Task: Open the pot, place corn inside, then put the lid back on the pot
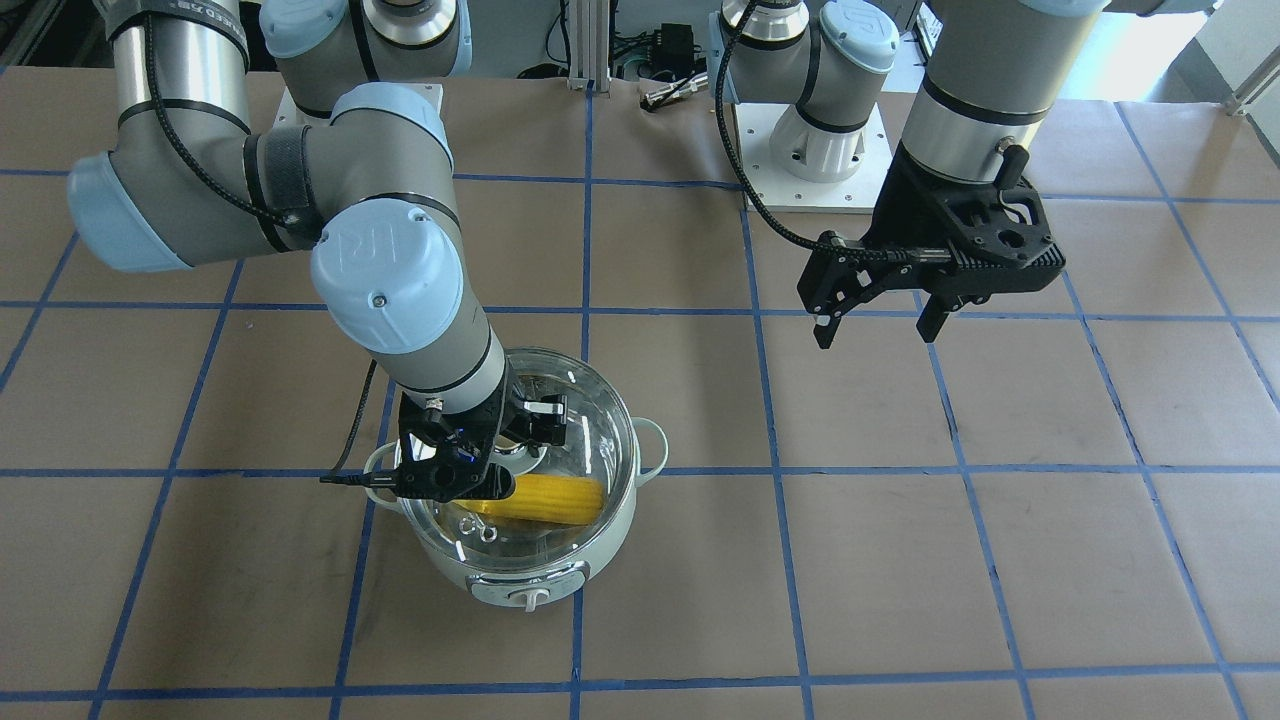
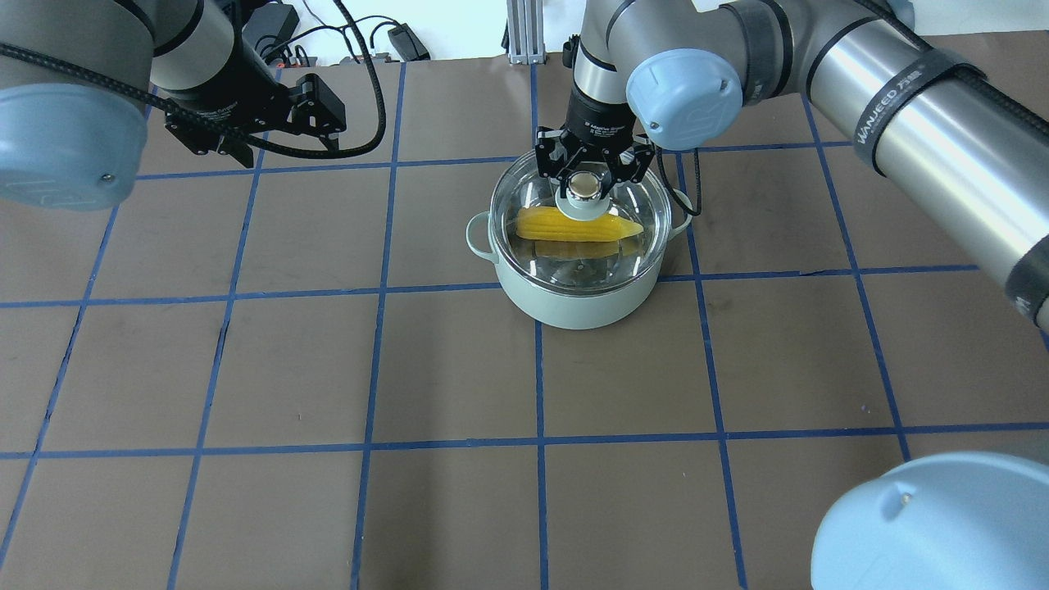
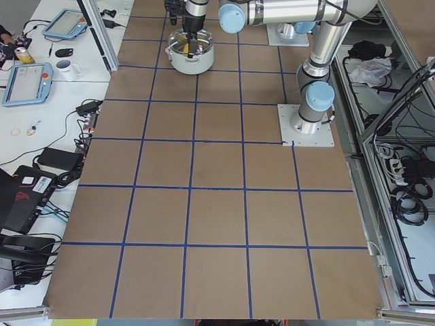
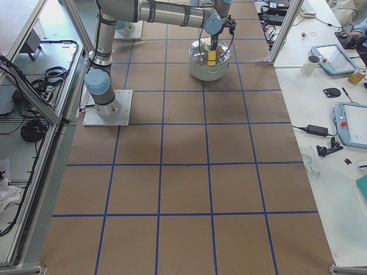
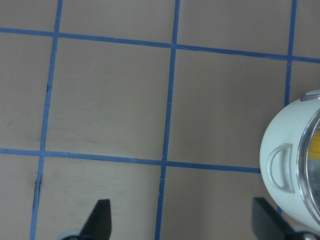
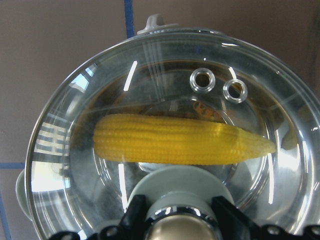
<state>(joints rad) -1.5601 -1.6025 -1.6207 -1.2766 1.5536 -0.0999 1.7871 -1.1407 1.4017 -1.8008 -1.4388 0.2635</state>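
Note:
The pale mint pot (image 2: 574,307) stands on the table with the clear glass lid (image 2: 635,205) resting on it. The yellow corn (image 2: 541,223) lies inside, visible through the glass in the right wrist view (image 6: 175,145) too. My right gripper (image 2: 583,184) reaches down from above, its fingers (image 6: 137,217) pressed against both sides of the lid's knob. My left gripper (image 1: 876,335) hangs open and empty above the table, well away from the pot; its wrist view shows the pot's side handle (image 5: 280,167).
Brown table paper with a blue tape grid (image 2: 377,369) surrounds the pot. The arm base plates (image 1: 810,150) sit at the robot's edge. Side benches hold tablets and a mug (image 3: 66,68).

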